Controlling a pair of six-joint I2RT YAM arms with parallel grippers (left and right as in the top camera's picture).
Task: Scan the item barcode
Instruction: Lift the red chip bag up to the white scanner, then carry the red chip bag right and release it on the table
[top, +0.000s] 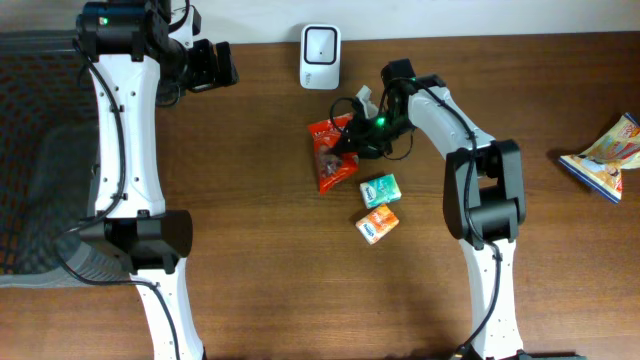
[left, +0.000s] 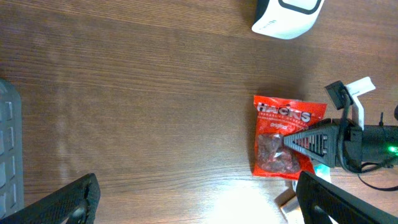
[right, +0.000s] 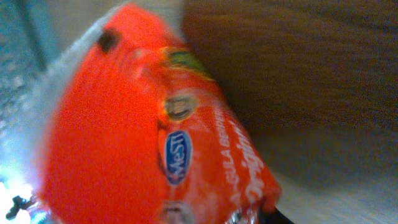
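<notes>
Pincer of the right arm (top: 347, 143) is down at the red snack bag (top: 325, 168), a finger laid across its face; whether it grips, I cannot tell; white scanner (top: 320, 56) stands near, beyond the bag, on the worktop (top: 250, 200); left pincer (top: 215, 65) hangs well apart, jaws wide, empty.

The left arm (top: 125, 130) and the right arm (top: 480, 190) are built of white links joined by black joint housings. Thin black cables (top: 112, 120) are run along the white links. A green light (top: 103, 18) is seen near the right arm's wrist. The fingers (left: 68, 202) of the left gripper (left: 198, 193) are black and wedge-shaped.
</notes>
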